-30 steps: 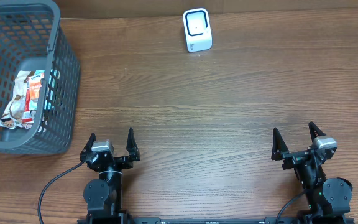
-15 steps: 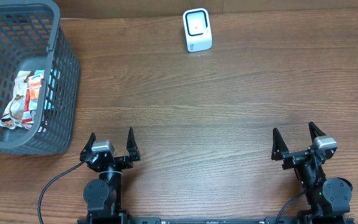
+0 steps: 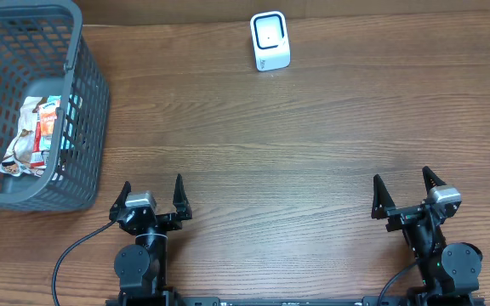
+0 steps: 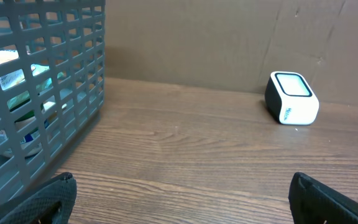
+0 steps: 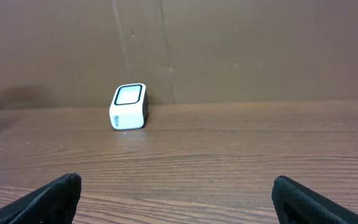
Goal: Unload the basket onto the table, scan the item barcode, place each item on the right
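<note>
A white barcode scanner [image 3: 270, 41] stands at the far middle of the wooden table; it also shows in the left wrist view as the scanner [image 4: 291, 99] and in the right wrist view as the scanner [image 5: 129, 106]. Packaged items [image 3: 37, 136] lie inside a grey mesh basket [image 3: 90, 110] at the far left. Through the basket [image 4: 42, 93] wall the left wrist camera sees the items [image 4: 17, 87]. My left gripper [image 3: 151, 198] rests open near the front edge, nothing between its fingers. Open and empty too, my right gripper [image 3: 404, 193] sits at the front right.
A brown cardboard wall [image 5: 229, 50] backs the table's far edge. Bare wood lies between the grippers and the scanner.
</note>
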